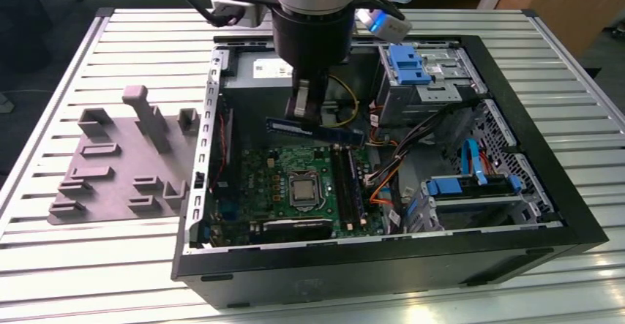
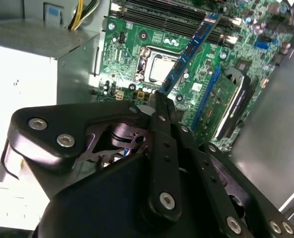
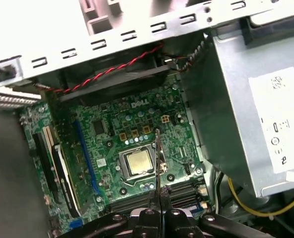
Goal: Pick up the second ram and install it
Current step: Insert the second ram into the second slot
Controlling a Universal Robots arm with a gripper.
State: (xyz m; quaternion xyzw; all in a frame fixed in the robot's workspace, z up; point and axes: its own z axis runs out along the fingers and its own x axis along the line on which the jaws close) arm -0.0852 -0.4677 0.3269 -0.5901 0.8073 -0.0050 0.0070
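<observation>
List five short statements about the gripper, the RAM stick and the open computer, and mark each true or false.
1. The gripper is shut on the second ram. True.
2. The second ram sits seated in a slot on the motherboard. False: it is held above the board, not in a slot.
3. The computer case lies open, with its inside showing. True.
4. The grey tray sits inside the case. False: it lies on the table, on the exterior view's left of the case.
5. A cooler covers the processor. False: its bare metal top shows.
</observation>
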